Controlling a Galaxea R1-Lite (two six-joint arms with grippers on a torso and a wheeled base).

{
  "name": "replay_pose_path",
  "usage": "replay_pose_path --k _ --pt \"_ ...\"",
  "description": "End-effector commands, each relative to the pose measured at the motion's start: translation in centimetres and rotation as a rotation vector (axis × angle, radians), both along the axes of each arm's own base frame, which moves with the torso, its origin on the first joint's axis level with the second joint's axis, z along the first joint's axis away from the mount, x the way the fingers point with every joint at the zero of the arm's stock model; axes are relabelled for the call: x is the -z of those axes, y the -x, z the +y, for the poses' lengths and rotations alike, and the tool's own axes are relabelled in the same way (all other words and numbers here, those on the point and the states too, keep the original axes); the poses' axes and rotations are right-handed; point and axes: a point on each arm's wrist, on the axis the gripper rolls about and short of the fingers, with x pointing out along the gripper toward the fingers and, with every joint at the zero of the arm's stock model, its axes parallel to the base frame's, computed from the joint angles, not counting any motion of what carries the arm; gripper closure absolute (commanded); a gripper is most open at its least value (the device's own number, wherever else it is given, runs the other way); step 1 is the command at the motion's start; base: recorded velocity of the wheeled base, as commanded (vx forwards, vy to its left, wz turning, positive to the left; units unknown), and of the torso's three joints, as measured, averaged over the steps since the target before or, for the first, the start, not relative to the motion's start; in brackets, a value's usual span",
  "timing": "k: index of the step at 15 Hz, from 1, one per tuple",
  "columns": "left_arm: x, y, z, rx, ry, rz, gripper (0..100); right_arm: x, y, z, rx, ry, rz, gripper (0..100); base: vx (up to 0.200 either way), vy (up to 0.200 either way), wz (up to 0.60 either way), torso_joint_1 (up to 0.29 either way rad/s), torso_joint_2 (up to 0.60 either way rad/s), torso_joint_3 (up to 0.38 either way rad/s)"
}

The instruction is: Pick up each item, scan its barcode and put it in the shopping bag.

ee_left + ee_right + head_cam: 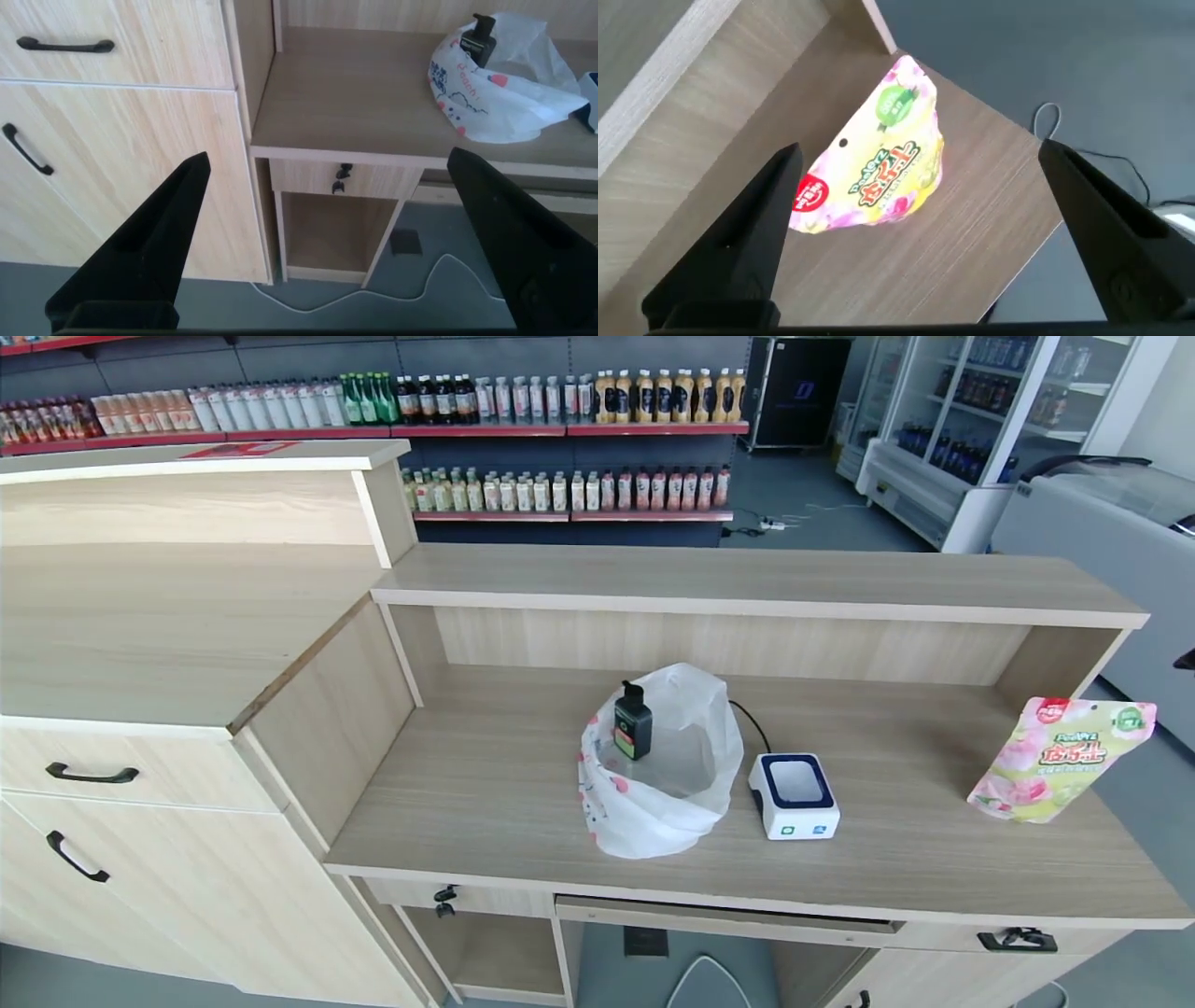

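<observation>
A white plastic shopping bag (659,775) stands open in the middle of the wooden counter (523,803), with a black pump bottle (632,721) upright inside it. Just right of the bag sits a white barcode scanner (794,793) with a dark-rimmed window. A pink and green snack pouch (1060,758) lies at the counter's right end. My right gripper (924,271) is open off to the side of that snack pouch (873,173), pointing slantwise toward it. My left gripper (327,252) is open, low in front of the counter's left side, with the shopping bag (495,79) and the bottle (481,42) far off.
A raised shelf (747,583) runs along the counter's back. A taller cabinet with black-handled drawers (91,773) stands to the left. A black cable (752,723) runs behind the scanner. Store shelves of bottles (560,490) and fridges (980,420) lie beyond.
</observation>
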Motion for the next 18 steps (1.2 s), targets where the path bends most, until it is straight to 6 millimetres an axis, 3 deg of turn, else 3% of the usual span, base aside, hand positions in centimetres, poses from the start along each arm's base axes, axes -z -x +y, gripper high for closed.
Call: replay_pose_path --k 1,6,18 --pt "0.0 0.0 0.0 0.0 0.001 0.0 0 1.7 -1.2 -1.4 0.023 -0.1 -0.013 0 0.0 0.0 0.0 0.0 0.0 0.0" --pt "0.0 0.0 0.0 0.0 0.001 0.0 0 3.5 -3.1 -4.1 0.018 -0.137 -0.029 0 0.0 0.0 0.0 0.0 0.0 0.0" --pt "0.0 0.0 0.0 0.0 0.001 0.0 0 8.8 -7.8 -6.7 -0.116 -0.22 -0.065 0 0.0 0.0 0.0 0.0 0.0 0.0"
